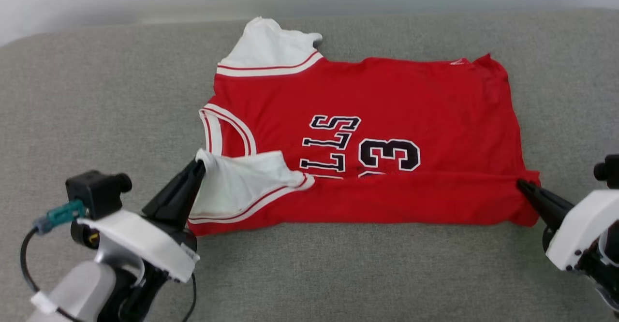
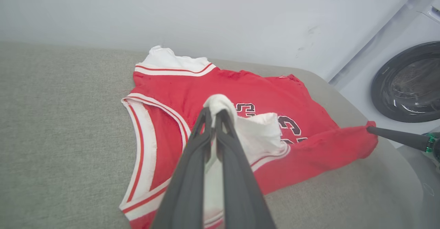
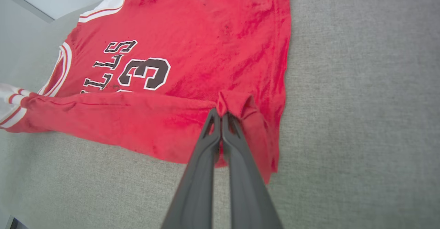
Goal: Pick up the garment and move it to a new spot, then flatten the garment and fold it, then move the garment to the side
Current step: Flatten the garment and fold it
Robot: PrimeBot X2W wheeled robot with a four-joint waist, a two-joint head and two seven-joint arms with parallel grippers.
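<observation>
My garment [image 1: 387, 99] lies on the grey surface [image 1: 96, 95], long axis stretched between my arms. My left end effector [image 1: 199, 163] is clenched on its white sleeve [image 1: 242, 182], my right end effector [image 1: 522, 185] on its hem corner [image 1: 531, 177]; the fold goes away from me.

The shirt [image 1: 377, 99] lies on the worktop [image 1: 96, 95] toward its far edge, neck to the left and hem to the right, with its near side folded onto its front. The left gripper [image 1: 199, 163] pinches the near sleeve [image 1: 237, 182] and the right gripper [image 1: 521, 184] pinches the near hem corner. A washing machine [image 2: 409, 81] stands beyond the worktop's right edge.
</observation>
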